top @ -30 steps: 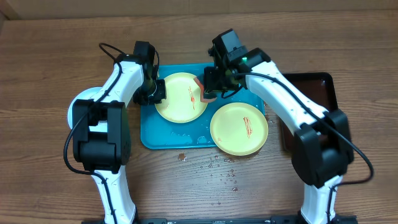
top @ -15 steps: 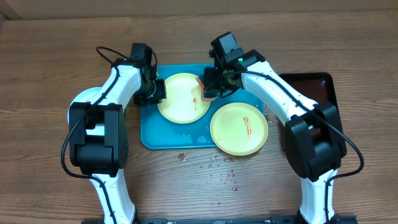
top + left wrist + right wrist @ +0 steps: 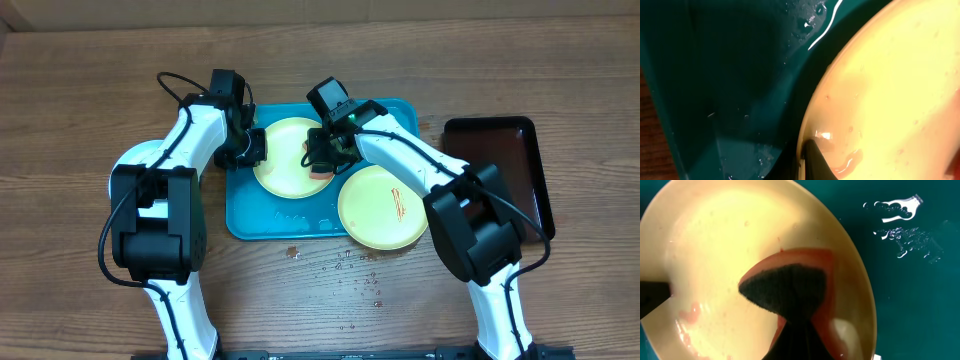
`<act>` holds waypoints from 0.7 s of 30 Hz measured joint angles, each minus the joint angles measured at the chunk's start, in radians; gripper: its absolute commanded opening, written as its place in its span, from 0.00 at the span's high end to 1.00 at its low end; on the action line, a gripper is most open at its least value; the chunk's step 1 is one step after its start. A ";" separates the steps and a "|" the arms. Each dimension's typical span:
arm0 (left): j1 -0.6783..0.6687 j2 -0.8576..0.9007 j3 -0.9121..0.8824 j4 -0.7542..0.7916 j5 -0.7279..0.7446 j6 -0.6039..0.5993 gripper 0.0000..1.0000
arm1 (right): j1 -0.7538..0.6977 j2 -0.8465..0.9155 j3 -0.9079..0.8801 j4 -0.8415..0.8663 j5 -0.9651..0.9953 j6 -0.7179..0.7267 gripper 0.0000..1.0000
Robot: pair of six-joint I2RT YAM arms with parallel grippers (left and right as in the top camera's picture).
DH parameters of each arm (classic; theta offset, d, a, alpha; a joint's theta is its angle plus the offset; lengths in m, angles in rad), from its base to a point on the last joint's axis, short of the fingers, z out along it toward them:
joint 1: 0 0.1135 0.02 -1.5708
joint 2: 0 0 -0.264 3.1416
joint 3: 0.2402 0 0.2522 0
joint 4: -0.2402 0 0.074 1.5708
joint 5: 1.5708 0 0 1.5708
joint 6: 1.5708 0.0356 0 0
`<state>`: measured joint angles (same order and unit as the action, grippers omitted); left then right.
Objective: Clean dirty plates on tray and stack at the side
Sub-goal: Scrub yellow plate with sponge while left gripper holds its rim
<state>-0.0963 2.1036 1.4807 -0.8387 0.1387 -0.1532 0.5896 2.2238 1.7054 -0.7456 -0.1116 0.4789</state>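
Overhead: R claw (image 3: 322, 158), clamped on sponge (image 3: 790, 290), slid left onto plate (image 3: 284, 168) L claw (image 3: 251, 150) grips

The overhead camera looks straight down from high up on the whole table (image 3: 80, 120), while both wrist cameras sit very near the same plate (image 3: 285, 165) on the tray (image 3: 250, 222) toward the far edge, the left facing its rim, the right its middle.
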 measured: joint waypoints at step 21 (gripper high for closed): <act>0.000 0.000 0.000 0.006 0.000 0.008 0.96 | 0.040 0.043 0.035 -0.017 -0.129 -0.002 0.96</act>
<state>-0.0967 2.1036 1.4803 -0.8330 0.1387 -0.1452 0.6296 2.2669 1.7409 -0.7628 -0.2405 0.4767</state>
